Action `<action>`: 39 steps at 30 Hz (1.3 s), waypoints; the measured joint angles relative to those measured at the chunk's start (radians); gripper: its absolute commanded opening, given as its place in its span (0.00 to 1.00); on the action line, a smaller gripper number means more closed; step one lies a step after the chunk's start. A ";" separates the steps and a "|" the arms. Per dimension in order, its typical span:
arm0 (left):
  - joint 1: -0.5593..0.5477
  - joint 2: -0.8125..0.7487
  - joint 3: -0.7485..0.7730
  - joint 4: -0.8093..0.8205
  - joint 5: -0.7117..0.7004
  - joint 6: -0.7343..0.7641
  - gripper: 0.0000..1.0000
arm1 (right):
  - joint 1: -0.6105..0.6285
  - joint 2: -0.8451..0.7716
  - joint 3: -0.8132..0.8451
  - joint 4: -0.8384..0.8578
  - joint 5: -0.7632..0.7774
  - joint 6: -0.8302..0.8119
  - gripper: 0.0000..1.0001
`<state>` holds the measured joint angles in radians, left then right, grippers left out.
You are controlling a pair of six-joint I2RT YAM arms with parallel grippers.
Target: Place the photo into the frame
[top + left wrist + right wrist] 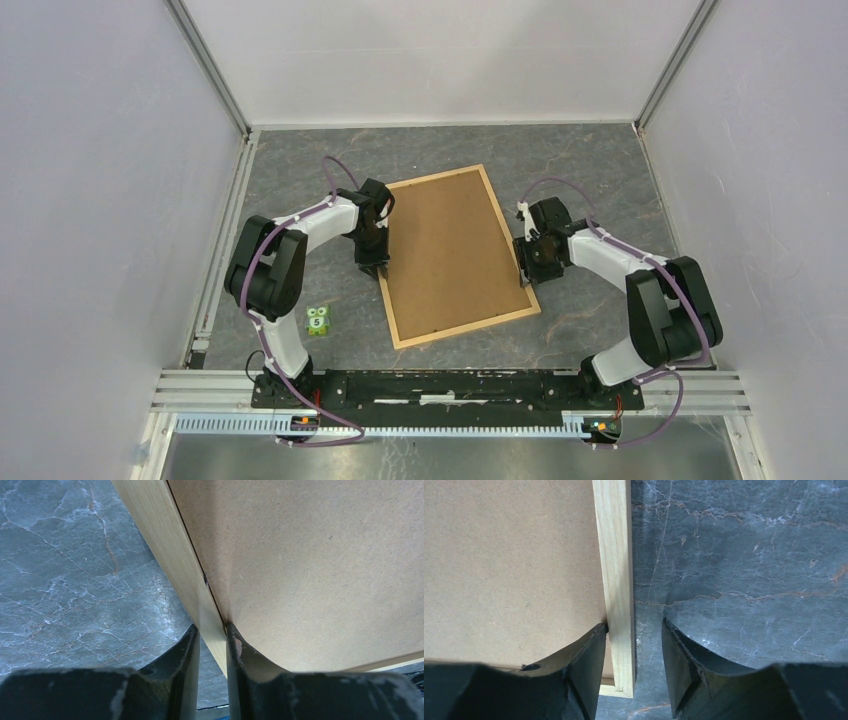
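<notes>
The frame (465, 328) lies flat on the grey table, its thin pale wooden strips around a plain brown backing board (450, 250). The photo is hidden. My left gripper (375, 262) is at the frame's left side. In the left wrist view it (212, 640) is shut on the wooden strip (170, 555), one finger outside it and one on the board (310, 565). My right gripper (522, 268) is at the right side near the front corner. It (633, 645) stands open astride the strip (614, 555), with a gap on the outer side and the inner finger over the board (509, 565).
A small green cube with a number 5 (318, 321) sits on the table left of the frame's near corner. White walls close in the table on three sides, and a metal rail (450, 385) carrying both arm bases runs along the near edge.
</notes>
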<state>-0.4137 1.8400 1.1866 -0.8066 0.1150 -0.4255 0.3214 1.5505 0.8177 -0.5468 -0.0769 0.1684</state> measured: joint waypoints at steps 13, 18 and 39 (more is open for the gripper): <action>0.000 0.000 0.000 0.000 0.000 0.000 0.11 | -0.003 -0.069 0.045 -0.054 -0.010 -0.024 0.63; 0.000 0.000 0.000 0.000 0.000 0.000 0.11 | -0.003 -0.079 0.072 -0.070 0.041 -0.051 0.58; 0.000 0.030 0.036 -0.039 -0.001 0.000 0.02 | -0.024 0.234 0.357 0.082 -0.009 -0.037 0.39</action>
<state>-0.4137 1.8702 1.2224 -0.8452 0.1139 -0.4255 0.2970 1.7847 1.1748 -0.4644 -0.0860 0.1314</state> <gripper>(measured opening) 0.295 0.402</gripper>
